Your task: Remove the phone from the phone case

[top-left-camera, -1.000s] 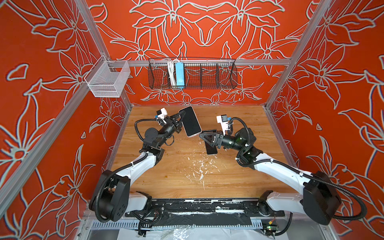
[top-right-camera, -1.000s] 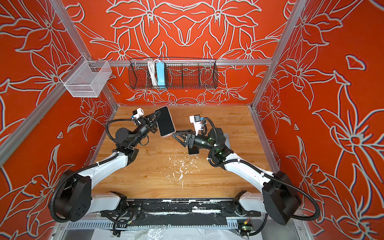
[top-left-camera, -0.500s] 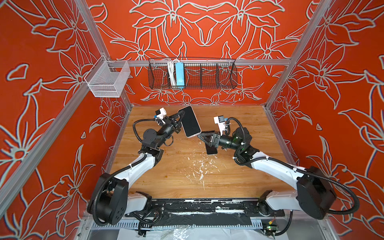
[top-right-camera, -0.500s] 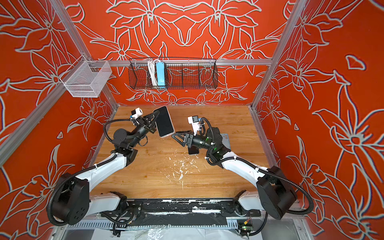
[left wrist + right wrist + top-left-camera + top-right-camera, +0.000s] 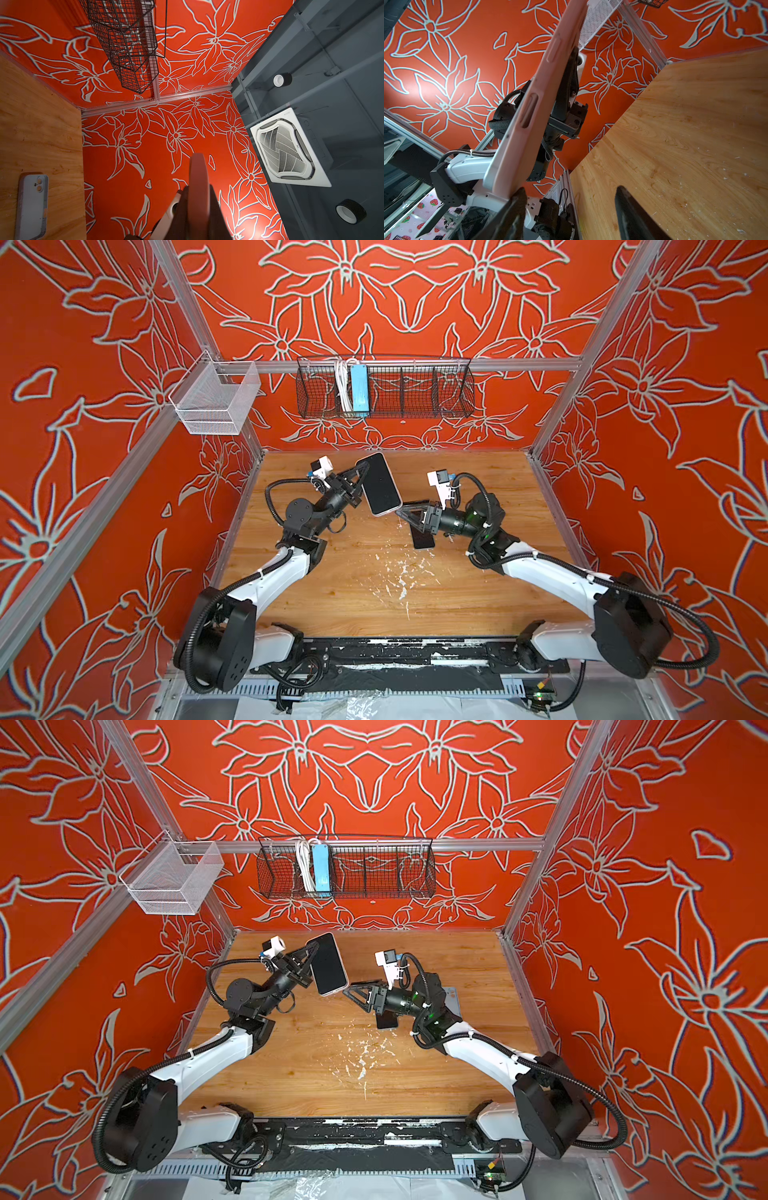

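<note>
The phone [image 5: 380,485] [image 5: 328,965] is held up above the wooden table with its dark screen facing up, tilted, in both top views. It sits in a pink phone case [image 5: 529,104], whose edge also shows in the left wrist view [image 5: 198,172]. My left gripper [image 5: 359,477] [image 5: 307,963] [image 5: 197,197] is shut on the long side of the case. My right gripper [image 5: 405,509] [image 5: 351,989] [image 5: 570,195] stands open just off the case's lower corner. One of its fingertips [image 5: 518,199] is right at that corner; nothing lies between its fingers.
A dark phone [image 5: 423,538] [image 5: 386,1021] lies flat on the table [image 5: 353,593] under my right gripper. A phone in a grey case [image 5: 32,205] [image 5: 452,996] lies by the right arm. A black wire basket [image 5: 384,389] and a white mesh basket [image 5: 216,402] hang on the walls.
My right arm has shifted slightly to the left, toward the held phone. The left gripper and the phone have stayed put.
</note>
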Tool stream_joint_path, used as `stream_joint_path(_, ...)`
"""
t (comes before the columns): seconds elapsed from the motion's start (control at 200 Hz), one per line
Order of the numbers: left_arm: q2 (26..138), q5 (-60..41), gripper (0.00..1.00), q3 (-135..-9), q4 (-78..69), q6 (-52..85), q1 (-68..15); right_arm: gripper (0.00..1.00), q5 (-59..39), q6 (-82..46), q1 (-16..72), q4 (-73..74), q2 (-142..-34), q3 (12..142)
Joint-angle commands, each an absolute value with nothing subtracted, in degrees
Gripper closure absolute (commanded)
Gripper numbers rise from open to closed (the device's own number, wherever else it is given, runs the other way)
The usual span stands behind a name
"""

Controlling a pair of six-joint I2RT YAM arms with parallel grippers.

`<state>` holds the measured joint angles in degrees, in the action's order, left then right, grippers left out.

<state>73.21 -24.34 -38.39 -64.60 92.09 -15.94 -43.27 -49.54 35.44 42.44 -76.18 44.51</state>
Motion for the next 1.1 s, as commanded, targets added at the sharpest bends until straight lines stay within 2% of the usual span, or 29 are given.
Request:
stream_joint_path(0.0,73.6,-24.6,1.00,-39.5,-69.4,92.8,-15.8,0.31,-47.3,-49.6,35.2,44.3,-75.5,46.8)
stream_joint_path(0.375,74.3,-24.8,1.00,-39.9,-69.3,92.8,-15.8,0.31,-47.9,-48.7,35.3,44.8,-74.1,47.6)
stream_joint_path(1.096,70.3,-24.7,1.00,-39.5,-69.0,94.2,-15.9,0.31,-41.1,-50.3,34.9,43.4,-76.9,47.2)
